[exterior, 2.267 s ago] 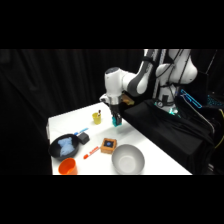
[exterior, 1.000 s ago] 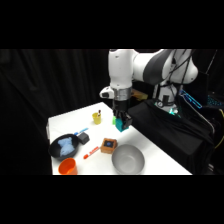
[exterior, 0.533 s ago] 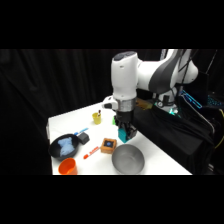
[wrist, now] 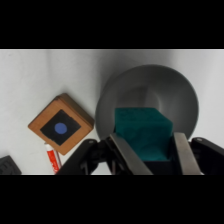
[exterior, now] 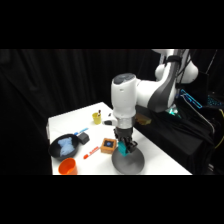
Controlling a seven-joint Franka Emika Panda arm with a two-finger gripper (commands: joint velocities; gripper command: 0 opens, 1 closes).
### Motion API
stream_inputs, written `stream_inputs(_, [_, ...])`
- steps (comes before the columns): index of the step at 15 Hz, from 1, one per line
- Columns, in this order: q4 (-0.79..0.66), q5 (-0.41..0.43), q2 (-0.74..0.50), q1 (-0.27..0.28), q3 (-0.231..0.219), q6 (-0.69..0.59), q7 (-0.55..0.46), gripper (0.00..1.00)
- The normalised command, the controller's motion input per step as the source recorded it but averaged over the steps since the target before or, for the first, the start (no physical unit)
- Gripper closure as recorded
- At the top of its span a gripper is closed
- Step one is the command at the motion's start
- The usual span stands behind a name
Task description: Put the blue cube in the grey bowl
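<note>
My gripper [exterior: 124,149] hangs over the grey bowl [exterior: 129,160] near the table's front edge, shut on the blue cube [exterior: 122,148]. In the wrist view the teal cube [wrist: 144,132] sits between my two fingers [wrist: 184,153], directly above the bowl's hollow [wrist: 150,92]. The cube is held above the bowl's inside, apart from its bottom.
A brown block with a dark blue top square [exterior: 108,145] lies just left of the bowl, also shown in the wrist view [wrist: 61,127]. A red marker [exterior: 90,151], an orange cup [exterior: 67,166], a black pan with pale blue contents [exterior: 64,147] and a yellow cup [exterior: 96,118] stand further left.
The arm has carried the blue cube from the table's back toward the front and brought it over the grey bowl.
</note>
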Motion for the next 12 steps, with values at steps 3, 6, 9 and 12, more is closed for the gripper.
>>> stream_inputs(3, [0.21, 0.115, 0.25, 0.080, 0.037, 0.14, 0.04, 0.74])
stream_inputs(6, [0.20, 0.050, 0.21, 0.087, -0.001, 0.12, 0.04, 0.22])
stream_inputs(9, [0.13, 0.031, 0.12, 0.074, -0.025, 0.06, 0.04, 0.01])
stream_inputs(12, [0.06, 0.035, -0.02, 0.075, -0.021, -0.07, 0.05, 0.00])
